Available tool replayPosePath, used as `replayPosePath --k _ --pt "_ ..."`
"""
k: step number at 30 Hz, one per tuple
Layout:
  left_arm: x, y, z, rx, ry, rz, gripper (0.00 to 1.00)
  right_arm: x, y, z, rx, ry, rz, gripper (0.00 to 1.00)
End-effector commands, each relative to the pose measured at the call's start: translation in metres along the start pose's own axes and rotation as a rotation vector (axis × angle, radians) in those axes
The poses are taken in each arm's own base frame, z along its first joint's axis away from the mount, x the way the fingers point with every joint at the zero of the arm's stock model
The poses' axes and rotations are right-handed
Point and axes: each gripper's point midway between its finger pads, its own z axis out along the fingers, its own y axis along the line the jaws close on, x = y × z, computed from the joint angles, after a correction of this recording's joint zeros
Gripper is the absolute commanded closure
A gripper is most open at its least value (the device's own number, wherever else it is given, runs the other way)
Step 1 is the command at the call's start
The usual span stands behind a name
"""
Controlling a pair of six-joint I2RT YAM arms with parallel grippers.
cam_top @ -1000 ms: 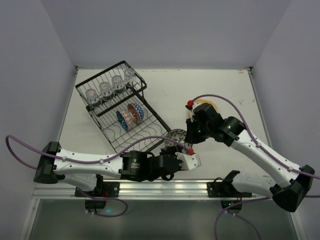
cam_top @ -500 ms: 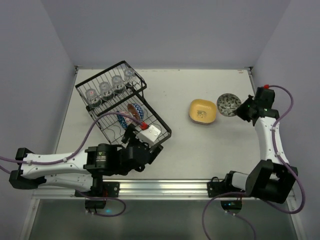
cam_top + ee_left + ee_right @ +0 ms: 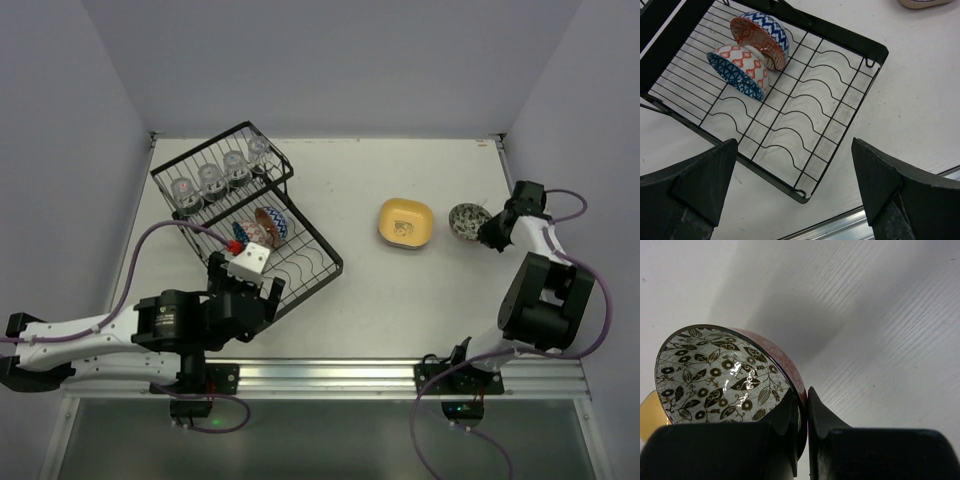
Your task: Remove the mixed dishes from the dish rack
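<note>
Far-left corner of the worktop (image 3: 400, 300): the dish rack (image 3: 300, 262) lies at a slant. Four glass cups (image 3: 212, 180) stand in a row in its basket section. Two bowls lean on edge in the tray section, a blue-rimmed bowl (image 3: 737, 67) touching a red-brown bowl (image 3: 762, 37). Near-left edge: the left gripper (image 3: 792, 150) hangs above the tray's bare wavy dividers, jaws spread wide and holding nothing. Right of centre: the yellow plate (image 3: 405, 222) lies flat on the worktop. Near the right edge: the floral bowl (image 3: 725, 375) sits tilted, just apart from the plate. The right gripper (image 3: 802, 407) pinches its rim between closed jaws.
</note>
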Motion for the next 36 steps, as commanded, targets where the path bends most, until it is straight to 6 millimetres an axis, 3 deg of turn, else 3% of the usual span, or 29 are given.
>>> replayPosePath --k 1,5,13,17,22,26,27,29,30,32,33,36 --pt "-0.001 0.000 0.007 -0.036 -0.027 -0.040 0.00 -0.028 0.015 0.002 -0.031 -0.093 0.032 1.00" --pt "-0.002 0.003 0.009 -0.065 -0.019 -0.037 0.00 -0.018 0.005 0.014 0.004 -0.056 0.021 0.99" --pt "-0.008 0.013 0.011 -0.084 -0.033 -0.087 0.00 -0.010 0.006 0.016 -0.011 -0.029 0.014 0.84" --pt "-0.004 0.019 0.019 -0.128 -0.008 -0.091 0.00 -0.013 0.008 0.006 -0.025 -0.045 0.016 0.58" --pt "-0.006 0.024 0.032 -0.146 0.013 -0.117 0.00 -0.020 0.015 -0.015 -0.058 -0.070 0.025 0.45" --pt "-0.008 0.018 0.040 -0.118 0.029 -0.150 0.00 -0.039 0.028 -0.064 -0.131 -0.172 0.031 0.30" --pt "-0.014 0.016 0.041 -0.112 0.017 -0.185 0.00 -0.044 0.032 -0.092 -0.163 -0.223 0.006 0.26" --pt "-0.017 0.010 0.044 -0.110 0.015 -0.228 0.00 -0.042 0.052 -0.130 -0.226 -0.289 -0.071 0.01" --pt "-0.022 0.006 0.047 -0.105 0.002 -0.290 0.00 -0.039 0.062 -0.165 -0.310 -0.345 -0.098 0.01" --pt "-0.022 0.004 0.056 -0.124 0.000 -0.338 0.00 -0.015 0.079 -0.193 -0.461 -0.344 -0.167 0.01" --pt "-0.025 0.003 0.061 -0.132 -0.016 -0.381 0.00 0.010 0.092 -0.219 -0.648 -0.318 -0.204 0.01" --pt "-0.021 0.016 0.080 -0.214 -0.024 -0.424 0.00 0.051 0.102 -0.245 -0.907 -0.265 -0.273 0.01"
